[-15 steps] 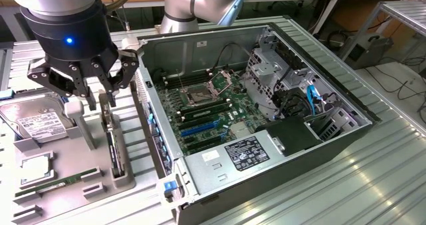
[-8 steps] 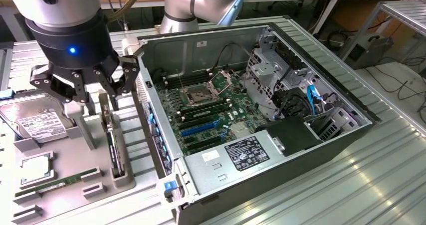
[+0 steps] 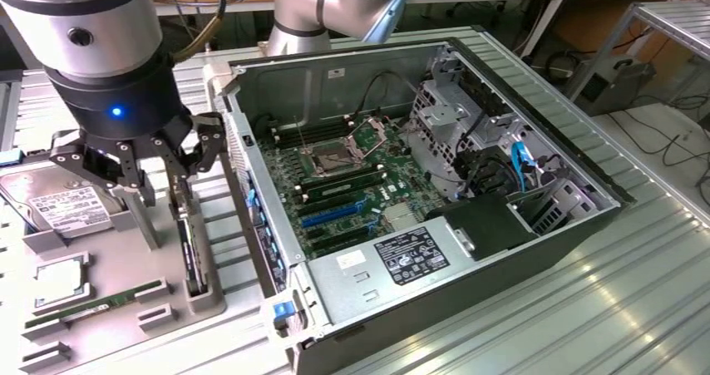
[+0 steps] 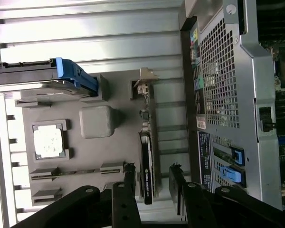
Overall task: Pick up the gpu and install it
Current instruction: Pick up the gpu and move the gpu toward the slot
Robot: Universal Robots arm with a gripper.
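A ribbed metal tabletop (image 3: 621, 292) carries everything. The largest thing on it is the computer case (image 3: 322, 76), lying on its side with the side panel off, across the middle of the tabletop. Inside it lie the green motherboard (image 3: 367, 184) with an open processor socket (image 3: 332, 155), a silver-grey power supply (image 3: 405, 254) in the corner nearest the tabletop's front edge, a metal drive cage (image 3: 444, 125) along one wall and a blue cable (image 3: 517, 163) beside that cage. The blue expansion slots (image 3: 332, 215) on the motherboard have no card in them.

The silver and black arm (image 3: 95, 51) reaches down over the end of the tabletop at the exterior view's left, where a grey parts tray (image 3: 111, 283) lies just beside the case. The tray holds four parts. A silver hard drive (image 3: 61, 200) with a white label sits at the tray's far edge, away from the case. The gpu (image 4: 146, 166) stands on its edge in a narrow slot along the tray edge nearest the case, its silver bracket (image 4: 145, 83) at one end. A square processor (image 3: 61, 283) sits in a pocket in the middle of the tray, and a long memory stick (image 3: 95, 302) lies near the tray's front edge.

The fingers (image 4: 129, 185) are spread wide, one on each side of the upright gpu, with a gap showing between each finger and the card. They hold nothing.
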